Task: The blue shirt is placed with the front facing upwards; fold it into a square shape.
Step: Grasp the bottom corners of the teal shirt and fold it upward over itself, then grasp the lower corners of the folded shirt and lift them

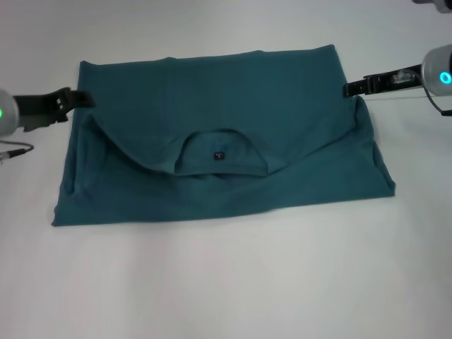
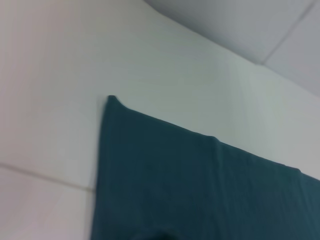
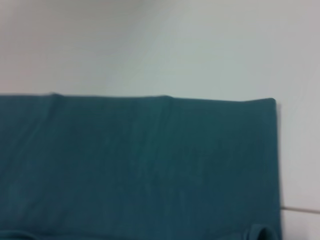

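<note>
The blue shirt (image 1: pixel 219 152) lies in the middle of the frame on the white counter (image 1: pixel 226 289), already folded once into a wide rectangle, with the collar (image 1: pixel 220 152) and its dark tag (image 1: pixel 219 155) showing at the centre. The left hand (image 1: pixel 78 99) is at the upper left corner of the cloth and the right hand (image 1: pixel 353 88) is at the upper right corner. Each seems to touch the edge, but the left fingers are not closed on the cloth, and I cannot tell if the right fingers are closed on it or not.

The shape is still too wide for a square, so I judge the next step is to fold the sides inward. To do it well, each hand should pinch all layers at its corner, lift only a little, and bring the edge across in a straight line so the upper edge stays even.

The lower right corner (image 1: pixel 385 187) sticks out slantwise and may wrinkle. There is much free counter below the shirt and on both sides for moving.
</note>
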